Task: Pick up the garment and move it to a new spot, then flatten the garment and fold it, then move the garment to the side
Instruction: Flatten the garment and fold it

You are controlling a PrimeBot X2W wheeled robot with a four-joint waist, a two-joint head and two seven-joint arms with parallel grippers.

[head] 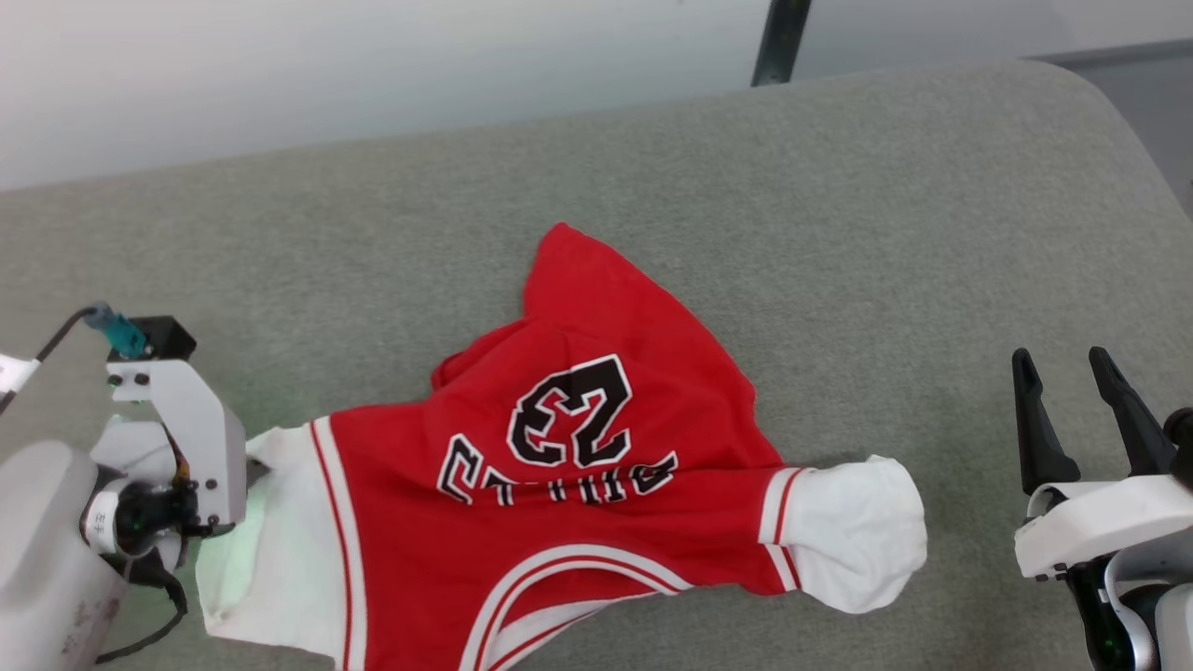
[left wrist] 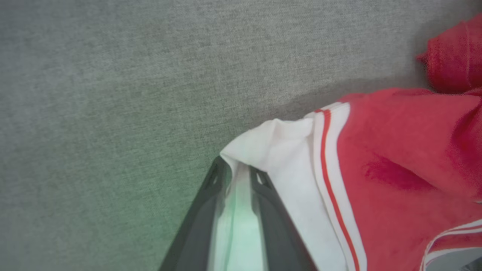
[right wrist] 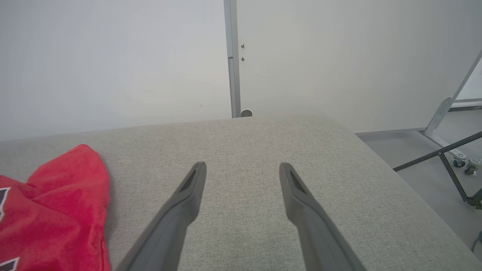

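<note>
The left gripper (left wrist: 237, 169) pinches the shirt's (head: 652, 326) white sleeve (left wrist: 278, 143), apparently to tug it flat, while the right gripper (head: 1062, 359) hangs spread, well right of the shirt.

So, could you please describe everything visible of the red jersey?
The jersey is soft red fabric with white short sleeves, striped trim and a black, white-outlined 23 and lettering. It lies rumpled, partly spread, on the grey cushion, number upside down in the head view. The left gripper pinches one white sleeve's edge.
</note>
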